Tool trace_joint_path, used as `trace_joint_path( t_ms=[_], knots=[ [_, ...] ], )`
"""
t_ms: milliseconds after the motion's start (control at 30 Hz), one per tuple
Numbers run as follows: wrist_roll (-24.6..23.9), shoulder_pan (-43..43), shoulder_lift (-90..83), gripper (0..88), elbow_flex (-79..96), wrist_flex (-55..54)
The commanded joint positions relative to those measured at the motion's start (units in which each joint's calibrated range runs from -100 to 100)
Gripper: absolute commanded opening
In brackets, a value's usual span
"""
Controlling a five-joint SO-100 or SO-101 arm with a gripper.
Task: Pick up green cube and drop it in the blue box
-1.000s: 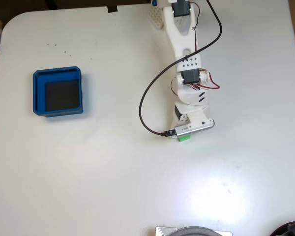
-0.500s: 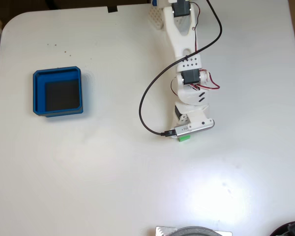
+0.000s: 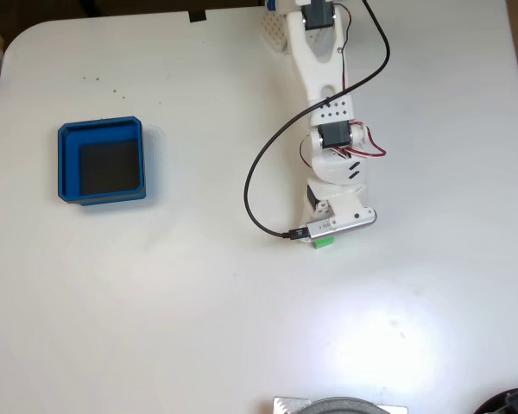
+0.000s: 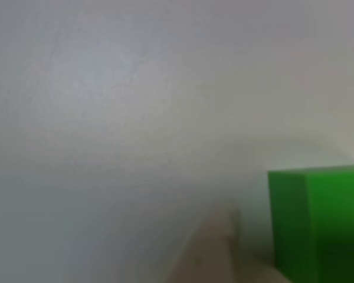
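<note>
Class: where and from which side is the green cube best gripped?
Grip the cube across two opposite flat faces, probably coming from above: it sits on the table with plain, parallel sides. The tool is right over it; its jaws are hidden.

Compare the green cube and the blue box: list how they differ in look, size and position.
Colour: the green cube is bright green; the blue box is blue with a dark floor.
Size: the cube is far smaller than the box.
Form: the cube is solid; the box is an open, shallow tray.
Position: the cube sits under the arm's tip, the box far left in the fixed view.
Both rest on the white table.
</note>
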Motion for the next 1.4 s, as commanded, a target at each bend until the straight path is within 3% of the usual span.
trace_joint_path(
  t_ms=[0,233,567,1367],
  knots=[
    [0.2,0.4,-0.9,31.7,-4.0,-1.4],
    [0.1,0.3,-0.9,30.5,-3.8,-1.1],
    [0.0,0.7,-0.9,16.2,-3.8,-1.1],
    [-0.1,1.0,-1.5,2.1,-3.9,-0.8]
  ],
)
